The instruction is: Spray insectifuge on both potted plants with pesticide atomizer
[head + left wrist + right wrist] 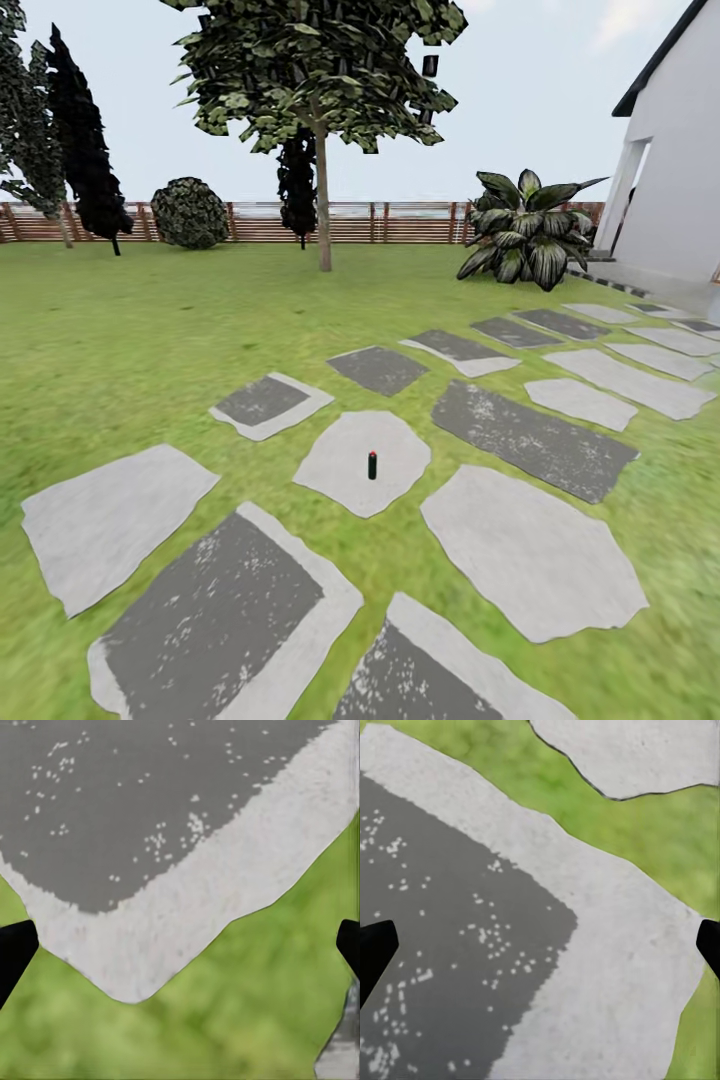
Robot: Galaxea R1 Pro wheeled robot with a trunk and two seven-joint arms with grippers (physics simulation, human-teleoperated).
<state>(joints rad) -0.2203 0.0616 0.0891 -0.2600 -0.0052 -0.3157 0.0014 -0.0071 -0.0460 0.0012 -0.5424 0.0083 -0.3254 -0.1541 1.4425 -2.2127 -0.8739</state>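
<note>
pale paving slab (340,455) bears upright pesticide atomizer (372,465); both hands wide apart, empty.

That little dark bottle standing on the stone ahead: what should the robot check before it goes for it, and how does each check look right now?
1. Bottle found: ok. A small dark atomizer shows in the head view.
2. Bottle upright: ok. It stands on a pale stone slab.
3. Path to it: ok. Just lawn and flat paving lie between.
4. Within arm's reach: not ok, probably. It looks some way ahead, so driving closer seems needed.
5. Grippers ready: ok. The left gripper and right gripper are spread wide, nothing between the fingers.
6. Potted plants located: cannot tell. No small grey pots seen; only a large striped plant by the fence.
</note>
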